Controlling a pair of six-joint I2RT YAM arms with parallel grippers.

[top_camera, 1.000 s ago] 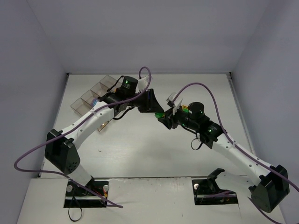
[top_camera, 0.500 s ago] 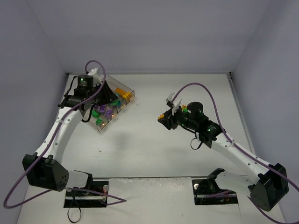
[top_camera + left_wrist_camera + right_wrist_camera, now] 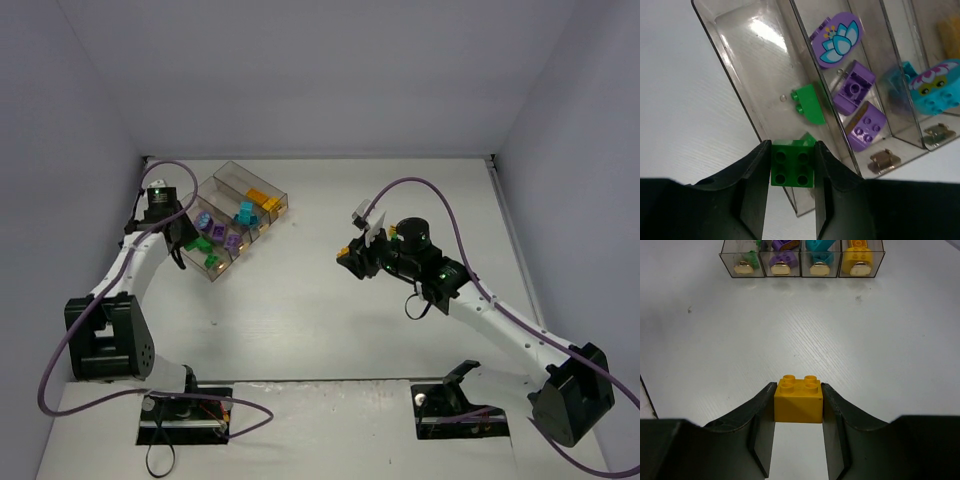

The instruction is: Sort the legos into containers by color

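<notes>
My left gripper (image 3: 792,150) is shut on a green lego (image 3: 792,164), studs toward the camera, held over the leftmost of the four joined clear containers (image 3: 750,60). That bin holds another green lego (image 3: 809,102). The bin beside it has purple legos (image 3: 854,90), and the one after that a cyan piece (image 3: 930,90). In the top view the left gripper (image 3: 188,245) is at the containers' (image 3: 225,183) left end. My right gripper (image 3: 798,390) is shut on an orange-yellow lego (image 3: 798,401) above bare table, facing the containers (image 3: 730,267) from a distance. In the top view the right gripper (image 3: 350,256) is at the table's middle.
Each bin end bears a small gold mark (image 3: 781,270). The rightmost bin holds orange-yellow legos (image 3: 262,198). A purple cable (image 3: 420,185) arcs over the right arm. The box's walls enclose the table on the left, back and right.
The left arm swung from the table's middle, beside the right gripper, leftward to the containers with the green lego. The right arm has barely moved.
</notes>
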